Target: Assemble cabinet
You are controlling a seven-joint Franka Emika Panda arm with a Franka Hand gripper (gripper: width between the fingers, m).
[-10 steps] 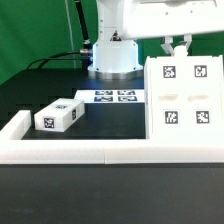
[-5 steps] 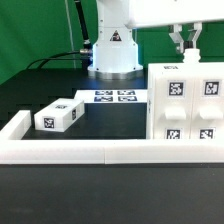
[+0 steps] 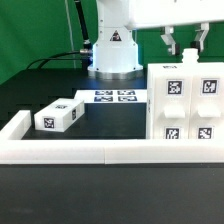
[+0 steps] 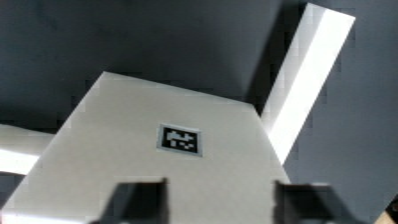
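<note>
Black desk [image 3: 30, 100], edged by a low white border wall [image 3: 60, 152], was recorded in the exterior view. The claw [image 3: 183, 45] hung open and empty just above the cabinet body [image 3: 185, 105], a large upright white box with four square tags showing. A smaller loose cabinet part [image 3: 58, 117] lay well apart from the claw, with the marker board [image 3: 113, 96] between.

In the wrist view, the fingers [image 4: 139, 200] stood spread over the body's white face, one tag showing.

Judgement: the body stands set down, and the next move calls for fetching the loose part.
</note>
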